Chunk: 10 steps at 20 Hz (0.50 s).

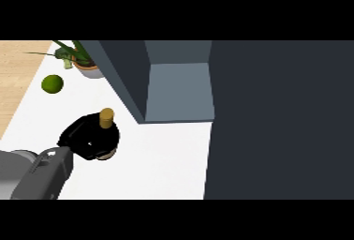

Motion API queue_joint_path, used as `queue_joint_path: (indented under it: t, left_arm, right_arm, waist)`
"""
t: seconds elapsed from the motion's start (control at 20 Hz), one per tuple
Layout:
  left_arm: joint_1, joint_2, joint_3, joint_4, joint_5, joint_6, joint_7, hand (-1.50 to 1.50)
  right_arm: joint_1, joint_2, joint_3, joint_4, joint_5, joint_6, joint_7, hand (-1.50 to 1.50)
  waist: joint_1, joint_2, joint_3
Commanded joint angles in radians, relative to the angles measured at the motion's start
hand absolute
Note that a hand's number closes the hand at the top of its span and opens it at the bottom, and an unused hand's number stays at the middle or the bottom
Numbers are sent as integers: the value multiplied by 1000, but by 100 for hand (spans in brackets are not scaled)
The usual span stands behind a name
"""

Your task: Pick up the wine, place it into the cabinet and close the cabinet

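Note:
My left hand [84, 138] comes in from the lower left and is curled round the wine bottle [106, 118]. Only the bottle's tan top and a bit of its lower part show past the black fingers. The bottle stands roughly upright over the white counter, left of the cabinet [276, 117]. The cabinet is dark grey, and its open compartment [178, 91] shows a lighter blue-grey inside. A dark panel [128, 75] borders the opening on its left. My right hand does not show.
A green lime [52, 83] lies on the white counter [166, 159] at the far left. A potted plant [84, 63] stands behind it by the cabinet's corner. The wooden floor beyond the counter runs along the left.

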<state>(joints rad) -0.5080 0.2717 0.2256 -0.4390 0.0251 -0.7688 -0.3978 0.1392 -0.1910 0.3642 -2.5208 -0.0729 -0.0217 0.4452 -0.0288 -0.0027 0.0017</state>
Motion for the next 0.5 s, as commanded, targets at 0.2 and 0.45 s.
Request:
queue_joint_path:
  t: [0.2, 0.45]
  left_arm:
    - [40, -34, -54, -87, -31, -42, -158, 150]
    - [150, -94, 53, -169, 58, 214, -191, 150]
  right_arm:
    - [6, -23, -84, -134, -106, 17, 53, -150]
    - [58, -18, -36, -178, -65, 9, 55, -150]
  waist:
    - [16, 3, -2]
    - [28, -14, -1]
